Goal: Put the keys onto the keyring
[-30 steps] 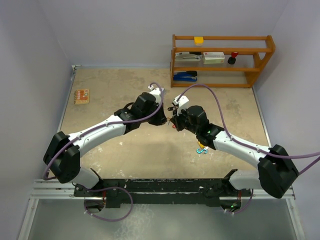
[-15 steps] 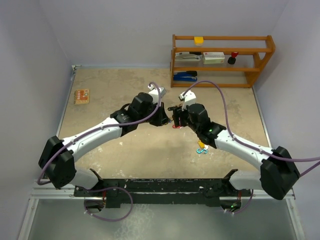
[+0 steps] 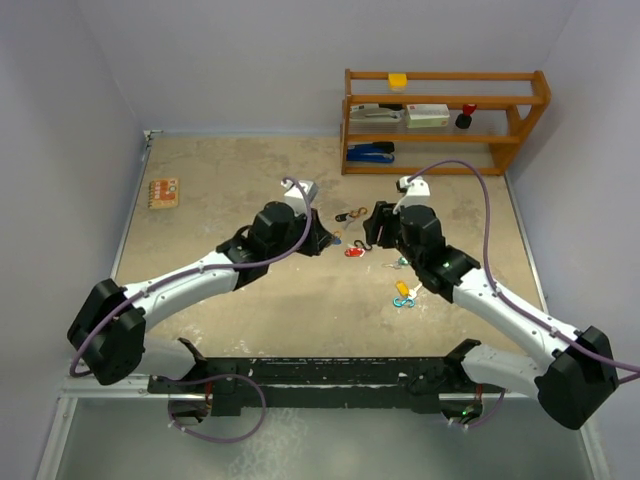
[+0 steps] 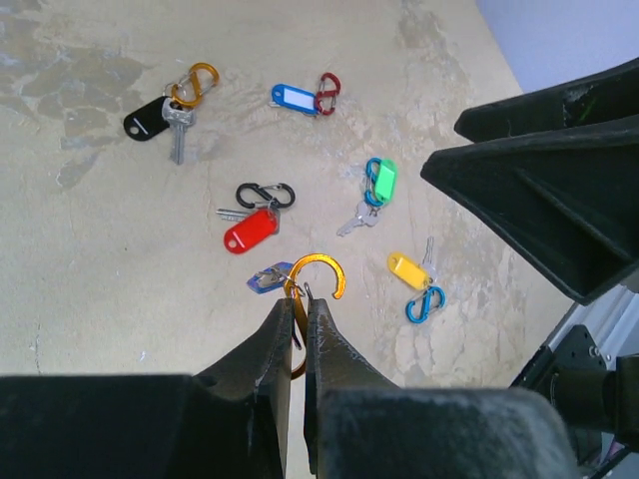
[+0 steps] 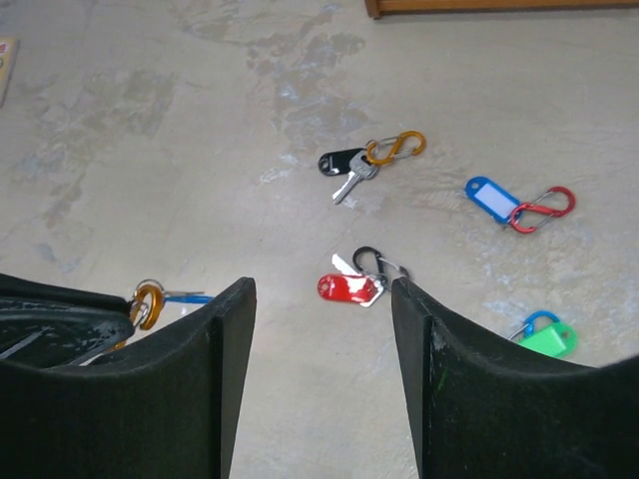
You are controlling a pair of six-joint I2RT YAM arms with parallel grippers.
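Hold the left gripper (image 4: 297,305) pinched on the orange clip (image 4: 326,265) and bring the spread right gripper (image 5: 321,299) up and away from the clip

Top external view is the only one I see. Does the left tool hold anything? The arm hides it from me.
Observer: Yes. The left wrist view shows the left tool shut on an orange clip.
Operator: Is a key at that clip?
Observer: A blue-headed key sits against it; whether it is threaded, I cannot tell.
Operator: And the right tool?
Observer: The right tool is open and empty; its wrist view frames the red-headed key, which bears a black clip.
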